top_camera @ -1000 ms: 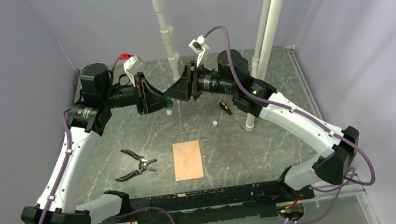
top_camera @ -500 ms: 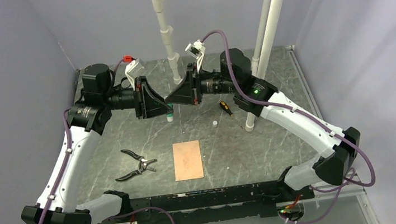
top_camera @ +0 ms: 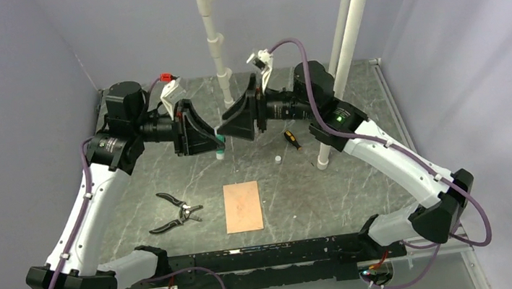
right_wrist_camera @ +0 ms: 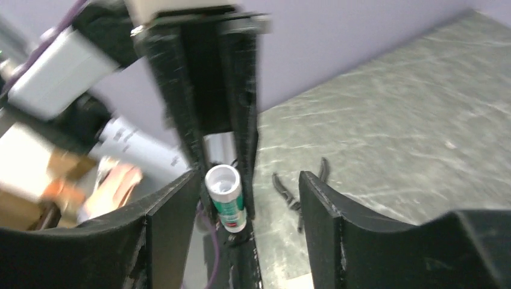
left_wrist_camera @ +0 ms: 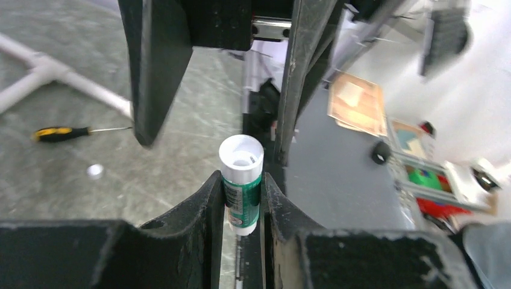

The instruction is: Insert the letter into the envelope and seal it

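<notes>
One flat pinkish-tan paper rectangle point(top_camera: 243, 206) lies on the table near the front middle. No flap shows on it, so I cannot tell whether it is the letter or the envelope. No second paper piece is in view. My left gripper point(top_camera: 218, 144) point(left_wrist_camera: 243, 180) is raised at the back and shut on a green-and-white glue stick point(left_wrist_camera: 241, 180) with an open white end. My right gripper point(top_camera: 222, 129) point(right_wrist_camera: 248, 180) faces it, open, its fingers on either side of the stick's end point(right_wrist_camera: 225, 195) without closing on it.
Black pliers point(top_camera: 176, 213) lie left of the paper. A yellow-handled screwdriver point(top_camera: 291, 139) and a small white cap point(top_camera: 278, 159) lie at the back middle. White pipes point(top_camera: 215, 44) point(top_camera: 335, 70) rise from the table behind the grippers.
My right wrist has turned and drawn back a little, with its open fingers around the glue stick's end. My left gripper keeps hold of the stick, almost still. The paper has not moved.
</notes>
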You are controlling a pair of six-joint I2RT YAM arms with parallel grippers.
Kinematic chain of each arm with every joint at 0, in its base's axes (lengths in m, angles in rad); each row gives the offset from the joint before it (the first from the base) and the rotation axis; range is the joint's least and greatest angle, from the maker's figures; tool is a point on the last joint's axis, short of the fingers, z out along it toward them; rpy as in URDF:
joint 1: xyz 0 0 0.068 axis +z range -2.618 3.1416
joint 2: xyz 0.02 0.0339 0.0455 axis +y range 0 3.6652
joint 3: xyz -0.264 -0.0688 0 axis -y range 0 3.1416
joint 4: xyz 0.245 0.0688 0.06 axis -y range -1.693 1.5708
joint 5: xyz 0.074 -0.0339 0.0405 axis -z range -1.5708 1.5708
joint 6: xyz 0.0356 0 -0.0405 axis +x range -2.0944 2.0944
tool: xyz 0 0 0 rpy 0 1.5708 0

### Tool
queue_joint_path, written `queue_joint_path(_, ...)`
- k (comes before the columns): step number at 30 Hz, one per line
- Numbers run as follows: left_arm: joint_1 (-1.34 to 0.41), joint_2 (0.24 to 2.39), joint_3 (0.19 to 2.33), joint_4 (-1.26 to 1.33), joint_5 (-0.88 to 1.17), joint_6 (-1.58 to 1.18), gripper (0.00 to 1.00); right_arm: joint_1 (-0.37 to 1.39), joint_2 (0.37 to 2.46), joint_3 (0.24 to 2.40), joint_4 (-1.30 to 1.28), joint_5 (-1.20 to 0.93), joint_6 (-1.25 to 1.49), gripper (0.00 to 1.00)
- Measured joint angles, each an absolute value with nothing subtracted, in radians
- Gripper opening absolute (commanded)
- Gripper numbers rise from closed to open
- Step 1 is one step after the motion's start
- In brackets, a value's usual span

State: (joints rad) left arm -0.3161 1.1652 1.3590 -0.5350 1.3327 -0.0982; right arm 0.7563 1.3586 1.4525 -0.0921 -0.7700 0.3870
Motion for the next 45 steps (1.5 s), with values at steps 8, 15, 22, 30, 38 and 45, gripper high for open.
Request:
queue_joint_path(8,-0.313,1.167,1.356,-0.528,0.983,-0.093,0.02,0.79,1.335,1.386,-0.131,-0.289,0.58,0.73)
queue_joint_path(15,-0.311,1.227,1.357,-0.538,0.916,-0.102,0.03,0.86,1.382,1.425,-0.183,-0.142,0.614,0.54)
queue_joint_path(22,-0.301,1.219,1.347,-0.517,0.9,-0.124,0.03,0.88,1.409,1.481,-0.236,-0.073,0.636,0.28)
queue_joint_path(30,-0.306,1.2,1.33,-0.511,0.915,-0.138,0.02,0.892,1.418,1.49,-0.242,-0.035,0.651,0.45)
queue_joint_path(38,-0.302,1.188,1.325,-0.498,0.929,-0.145,0.02,0.904,1.489,1.58,-0.297,-0.021,0.65,0.31)
queue_joint_path(45,-0.302,1.186,1.323,-0.517,0.951,-0.144,0.02,0.908,1.473,1.565,-0.29,-0.04,0.598,0.0)
